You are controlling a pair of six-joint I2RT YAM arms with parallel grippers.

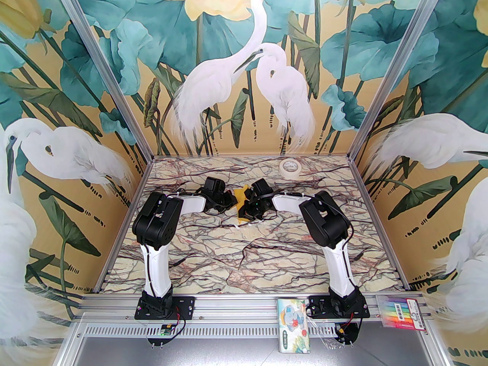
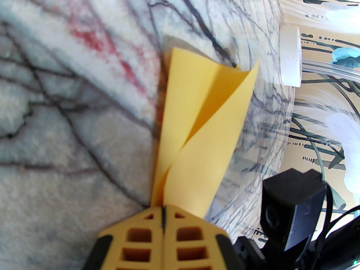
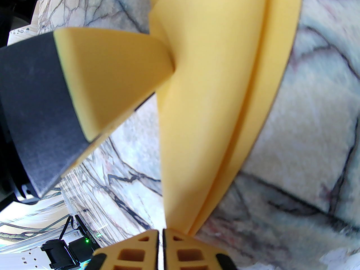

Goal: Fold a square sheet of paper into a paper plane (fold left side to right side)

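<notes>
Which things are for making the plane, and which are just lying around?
For the job: thin yellow paper sheet, partly folded; left claw and right claw, both pinching it.
Lying about: cream tape roll; small cartoon-printed packet; pack of coloured marker pens.

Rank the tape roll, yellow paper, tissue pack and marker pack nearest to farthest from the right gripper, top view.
1. Yellow paper, at its jaws, mid-table.
2. Tape roll, back right.
3. Tissue pack, near rail.
4. Marker pack, near-right corner.

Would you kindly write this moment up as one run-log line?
left gripper: shut on yellow paper sheet | right gripper: shut on same sheet | sheet: partly folded, layers gaping | tape roll: far side, apart
</notes>
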